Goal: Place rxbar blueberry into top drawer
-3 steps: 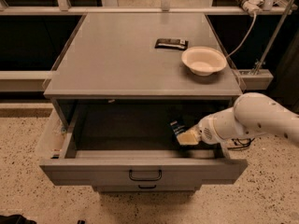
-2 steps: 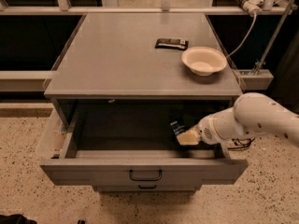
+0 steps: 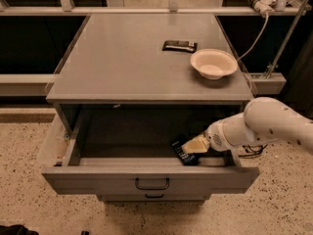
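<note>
— So where does the rxbar blueberry (image 3: 181, 153) sit?

— Inside the top drawer (image 3: 98, 176), which stands pulled out from the grey cabinet. The bar lies toward the drawer's right front corner, about 5 o'clock from the middle of the view. It is tilted, with its lower end near the drawer's front wall.

— And the gripper (image 3: 188, 148)?

— It is down in the drawer too, at the bar's 2 o'clock. Its pale fingers (image 3: 198, 144) are opening at the bar's upper right end, so it is letting go of the bar. Whether the bar's lower end touches the drawer floor cannot be told.

— What carries it?

— A white arm (image 3: 274, 124) comes in from 3 o'clock, over the drawer's right wall.

— And farther out?

— The drawer front bears a thin black loop handle (image 3: 152, 183) at 6 o'clock, and just under it shows the lower handle (image 3: 154, 196) of the drawer below. On the cabinet top (image 3: 127, 58), at 1 o'clock, a pale bowl (image 3: 213, 63) stands upright near the right edge. A dark wrapped bar (image 3: 179, 45) lies flat at the bowl's 10 o'clock, near it but apart. A pale cable (image 3: 252, 38) runs from the bowl's 2 o'clock side up toward the back rail. Speckled floor (image 3: 24, 199) spreads at 7 o'clock.
</note>
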